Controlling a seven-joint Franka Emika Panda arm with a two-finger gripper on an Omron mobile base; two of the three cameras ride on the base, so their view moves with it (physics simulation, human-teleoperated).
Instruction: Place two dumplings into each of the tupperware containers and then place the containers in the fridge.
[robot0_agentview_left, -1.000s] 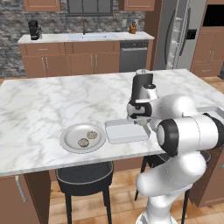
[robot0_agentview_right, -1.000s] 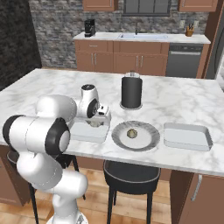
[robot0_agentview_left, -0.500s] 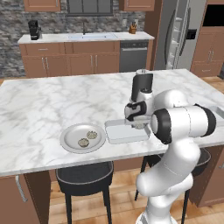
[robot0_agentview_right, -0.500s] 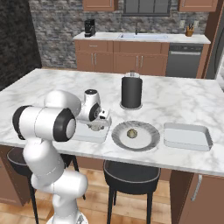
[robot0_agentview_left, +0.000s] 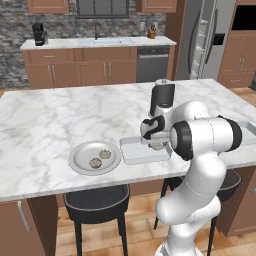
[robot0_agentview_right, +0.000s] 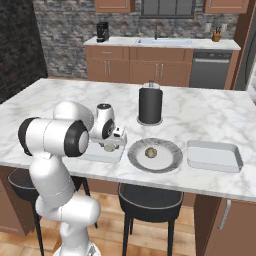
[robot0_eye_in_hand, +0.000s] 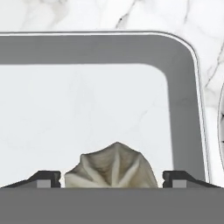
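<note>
Marble island bears a tupperware container (robot0_eye_in_hand: 183, 87), dumpling (robot0_eye_in_hand: 111, 171) pleats-up between the wide pincer (robot0_eye_in_hand: 111, 178).

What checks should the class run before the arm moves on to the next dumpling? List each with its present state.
1. Gripper open, fingertips apart of the dumpling: ok.
2. Dumpling inside the tupperware container: ok.
3. Dumpling actually resting on the floor of the container: cannot tell.
4. More dumplings ready on the plate: ok, two there.
5. Second container filled: not ok, it holds nothing.
</note>
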